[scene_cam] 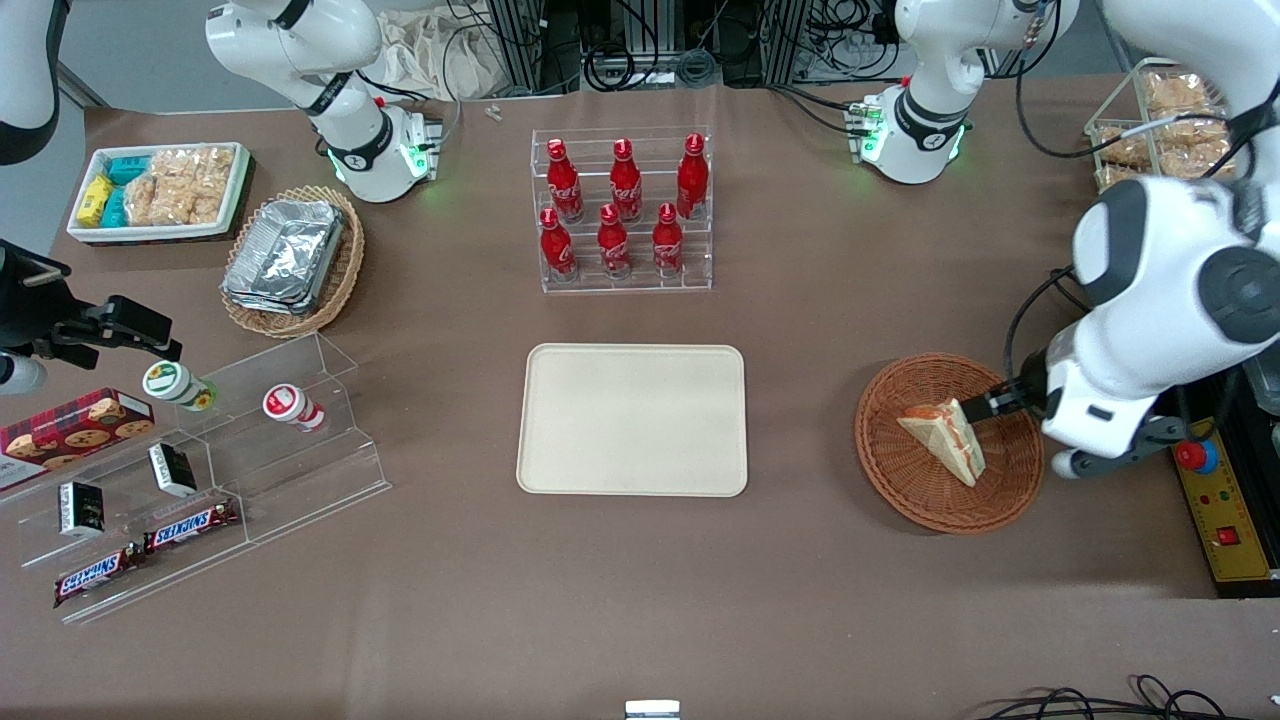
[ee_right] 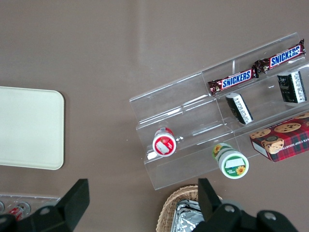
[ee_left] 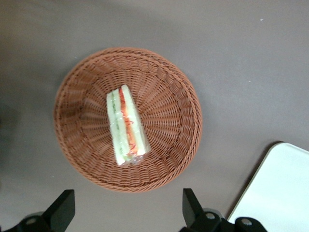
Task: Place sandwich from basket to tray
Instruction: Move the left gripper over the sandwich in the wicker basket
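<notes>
The sandwich (scene_cam: 945, 437) (ee_left: 126, 126), a pale wedge with orange-red and green layers, lies in the round reddish-brown basket (scene_cam: 900, 485) (ee_left: 179, 145) toward the working arm's end of the table. My left gripper (scene_cam: 985, 405) (ee_left: 126, 212) hovers above the basket's rim, open, its fingers (ee_left: 62, 209) wide apart with nothing between them. It is apart from the sandwich. The cream tray (scene_cam: 632, 420) (ee_left: 282, 193) lies flat and bare at the table's middle, beside the basket.
A clear rack of red bottles (scene_cam: 625, 210) stands farther from the front camera than the tray. A wire basket of bagged snacks (scene_cam: 1150, 130) and a yellow control box (scene_cam: 1225, 510) flank the working arm. An acrylic snack stand (scene_cam: 200, 470) sits toward the parked arm's end.
</notes>
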You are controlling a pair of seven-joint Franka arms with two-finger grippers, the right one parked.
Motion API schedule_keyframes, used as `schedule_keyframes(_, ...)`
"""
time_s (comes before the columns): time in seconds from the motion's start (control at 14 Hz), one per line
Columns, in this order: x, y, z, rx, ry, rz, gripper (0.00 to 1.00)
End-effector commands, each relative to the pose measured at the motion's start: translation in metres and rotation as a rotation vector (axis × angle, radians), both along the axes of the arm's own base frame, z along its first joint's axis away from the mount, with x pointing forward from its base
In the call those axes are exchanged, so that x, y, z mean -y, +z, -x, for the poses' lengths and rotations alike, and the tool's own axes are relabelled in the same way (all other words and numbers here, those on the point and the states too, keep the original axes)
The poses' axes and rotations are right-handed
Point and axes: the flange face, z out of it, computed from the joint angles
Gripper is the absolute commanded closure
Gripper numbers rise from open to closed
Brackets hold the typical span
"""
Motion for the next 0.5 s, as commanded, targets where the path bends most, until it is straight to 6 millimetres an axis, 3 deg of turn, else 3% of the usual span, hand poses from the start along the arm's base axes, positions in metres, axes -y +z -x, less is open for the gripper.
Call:
schedule_keyframes(0.0, 0.007, -0.028, -0.003, 0.025, 0.074, -0.039, 0.0)
schedule_keyframes(0.29, 0.035, -0.089, -0.012, 0.043, 0.21, -0.111, 0.0)
schedule_keyframes(0.43, 0.036, -0.103, -0.015, 0.042, 0.212, -0.111, 0.0)
